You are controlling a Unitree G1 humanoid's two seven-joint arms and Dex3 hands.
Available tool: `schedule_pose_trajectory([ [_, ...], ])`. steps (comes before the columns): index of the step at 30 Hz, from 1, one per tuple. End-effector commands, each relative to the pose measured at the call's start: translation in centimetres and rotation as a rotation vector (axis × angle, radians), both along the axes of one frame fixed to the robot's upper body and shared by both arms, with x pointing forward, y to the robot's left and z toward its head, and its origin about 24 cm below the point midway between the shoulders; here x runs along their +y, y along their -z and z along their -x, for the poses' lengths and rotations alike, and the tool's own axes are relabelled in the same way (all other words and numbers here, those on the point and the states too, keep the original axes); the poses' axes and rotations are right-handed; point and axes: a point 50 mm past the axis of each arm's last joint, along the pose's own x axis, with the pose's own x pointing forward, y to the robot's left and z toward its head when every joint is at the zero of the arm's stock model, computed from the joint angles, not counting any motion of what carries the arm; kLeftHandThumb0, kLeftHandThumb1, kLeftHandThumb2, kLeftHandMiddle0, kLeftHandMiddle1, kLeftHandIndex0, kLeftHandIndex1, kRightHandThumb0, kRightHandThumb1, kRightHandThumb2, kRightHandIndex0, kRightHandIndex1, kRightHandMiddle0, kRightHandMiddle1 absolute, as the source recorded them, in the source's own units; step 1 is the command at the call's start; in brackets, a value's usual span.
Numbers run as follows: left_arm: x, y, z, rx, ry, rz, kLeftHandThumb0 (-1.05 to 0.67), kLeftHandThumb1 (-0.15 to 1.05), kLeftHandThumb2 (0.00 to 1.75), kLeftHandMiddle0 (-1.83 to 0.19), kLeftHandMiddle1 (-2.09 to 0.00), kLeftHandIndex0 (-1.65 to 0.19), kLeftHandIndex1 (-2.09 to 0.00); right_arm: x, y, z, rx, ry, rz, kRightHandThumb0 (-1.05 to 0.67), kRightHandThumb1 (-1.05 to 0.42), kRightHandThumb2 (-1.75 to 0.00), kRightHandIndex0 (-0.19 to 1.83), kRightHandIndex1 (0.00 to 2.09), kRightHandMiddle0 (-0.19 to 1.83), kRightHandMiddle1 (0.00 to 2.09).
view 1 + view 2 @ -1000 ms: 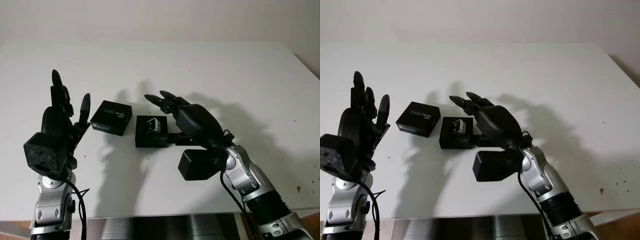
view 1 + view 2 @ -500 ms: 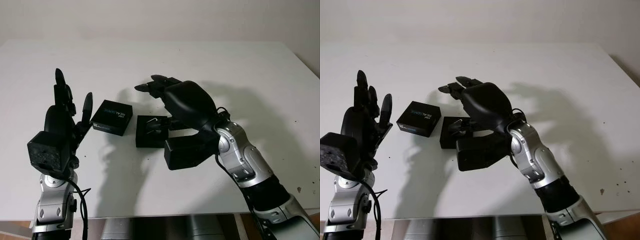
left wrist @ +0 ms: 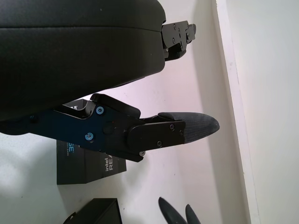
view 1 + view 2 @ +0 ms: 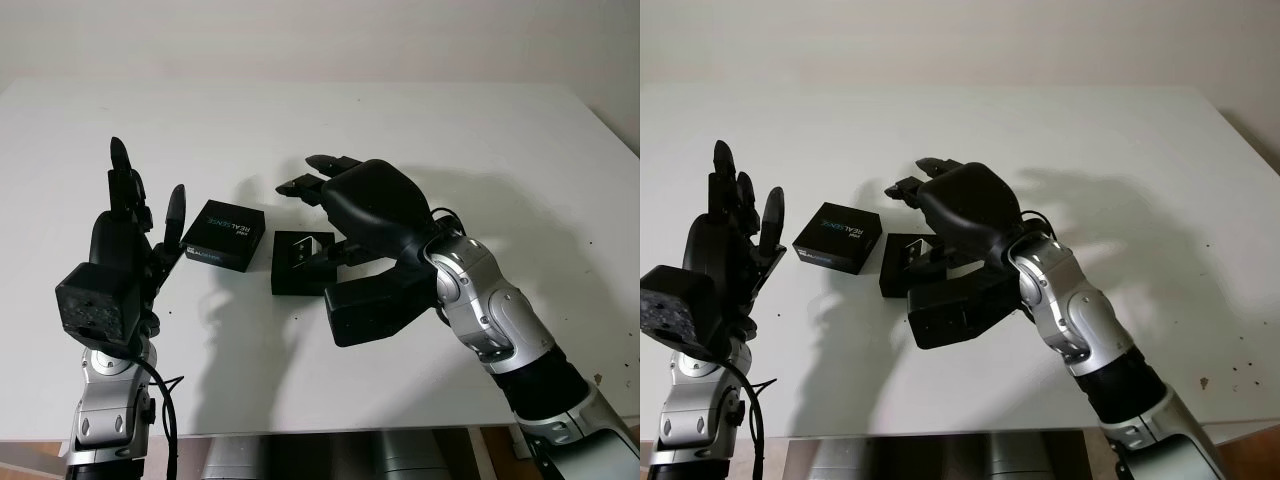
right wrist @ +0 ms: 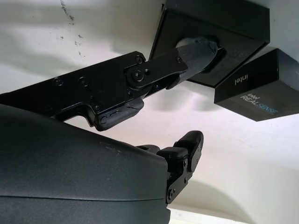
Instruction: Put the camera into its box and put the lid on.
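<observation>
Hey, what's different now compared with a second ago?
The right hand has risen and turned over the open box, and is now above its far edge; it holds nothing. The camera sits in the box as before. The lid lies unmoved beside the box, and the left hand stays raised and open near the lid.

The right hand [image 4: 345,205] now sits higher than a second ago, above the open box [image 4: 300,265]. Its fingers curl down more than before. The camera [image 4: 300,246] in the box is more hidden.
</observation>
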Motion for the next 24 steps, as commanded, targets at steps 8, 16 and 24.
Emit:
schedule_pose_trajectory([
  [8,-0.3,-0.5,-0.3,-0.034,0.008,0.000,-0.60,1.05,0.52,0.16,-0.04,0.19,0.00,0.2,-0.3,0.4,-0.047,0.006,0.035,-0.78,-0.97,-0.05,0.29,0.06,0.11,0.97],
  [16,-0.2,-0.5,-0.3,-0.028,0.006,-0.007,-0.60,1.05,0.51,0.16,-0.04,0.19,0.00,0.1,0.8,0.0,-0.075,0.034,0.021,-0.79,-0.98,-0.05,0.32,0.06,0.06,1.08],
  [24,-0.3,-0.3,-0.2,-0.019,0.007,0.001,-0.62,1.05,0.49,0.16,-0.04,0.18,0.00,0.0,1.4,-0.6,-0.088,0.044,-0.007,-0.74,-1.00,-0.06,0.34,0.06,0.04,1.34],
])
